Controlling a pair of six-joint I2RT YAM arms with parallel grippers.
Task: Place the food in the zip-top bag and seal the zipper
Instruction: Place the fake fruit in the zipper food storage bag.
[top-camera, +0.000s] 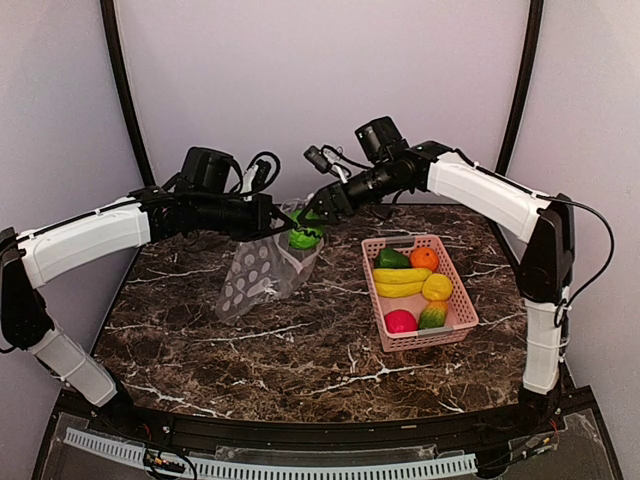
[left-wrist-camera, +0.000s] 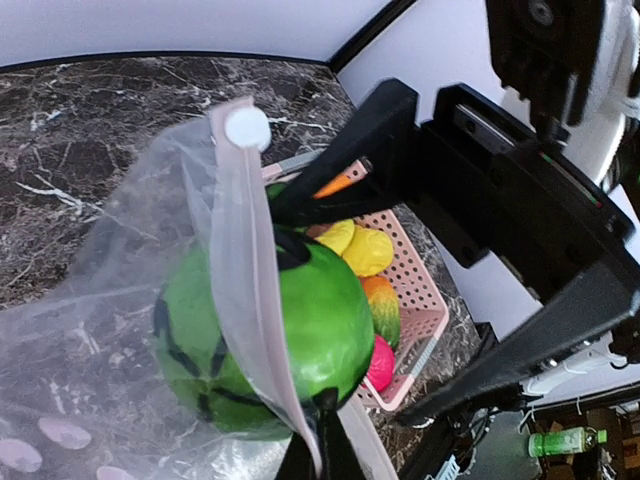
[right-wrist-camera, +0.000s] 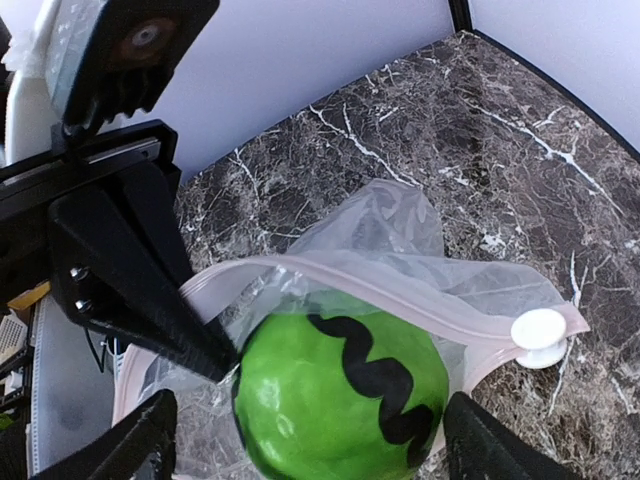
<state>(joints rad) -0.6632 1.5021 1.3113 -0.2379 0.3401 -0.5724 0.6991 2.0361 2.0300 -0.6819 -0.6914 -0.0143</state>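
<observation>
- Closest to you, the pink basket (top-camera: 462, 285) on the marble table (top-camera: 300, 350) holds the green pepper (top-camera: 391, 258), orange (top-camera: 424, 258), banana (top-camera: 400, 277), lemon (top-camera: 436, 287), red-pink fruit (top-camera: 401, 321) and mango (top-camera: 433, 316).
- Farther back, your zip-top bag (top-camera: 258, 275) hangs clear and pale-dotted, its lower end on the table.
- Your left gripper (top-camera: 270, 222) pinches the zipper (right-wrist-camera: 400, 300) edge, lifting the mouth.
- Bright green with black zigzags, the melon (right-wrist-camera: 340, 400) sits in that mouth, seemingly half inside.
- Your right gripper (top-camera: 312, 215) stands spread on either side of it.
</observation>
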